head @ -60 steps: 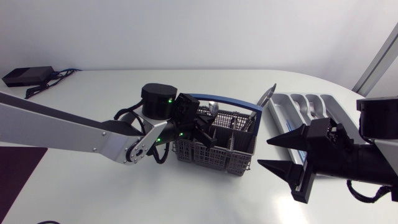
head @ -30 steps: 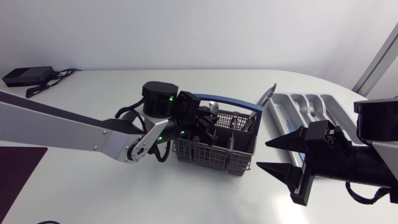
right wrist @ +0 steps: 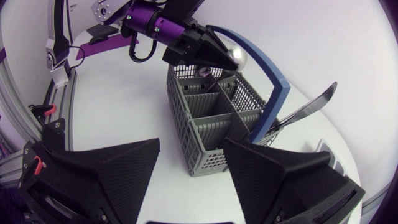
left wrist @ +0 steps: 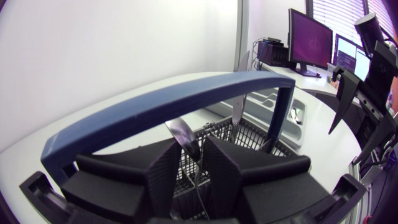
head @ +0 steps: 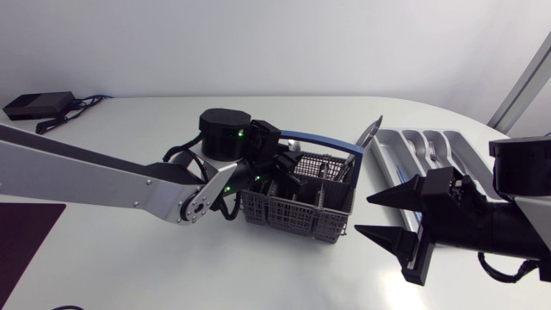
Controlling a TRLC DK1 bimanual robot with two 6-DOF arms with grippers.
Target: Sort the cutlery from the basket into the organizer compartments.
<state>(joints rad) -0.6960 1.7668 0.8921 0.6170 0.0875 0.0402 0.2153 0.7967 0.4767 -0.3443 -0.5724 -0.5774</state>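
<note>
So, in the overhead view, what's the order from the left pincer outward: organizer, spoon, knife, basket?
1. spoon, right by the left pincer.
2. basket, right under it.
3. knife, leaning at the basket's far right corner.
4. organizer, farther right.

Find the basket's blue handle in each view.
Head view: blue handle arches over the basket, mid-table.
Left wrist view: blue handle spans just ahead of the left gripper.
Right wrist view: blue handle ahead of the right gripper, over the basket.
Shared landmark: the grey mesh basket.
</note>
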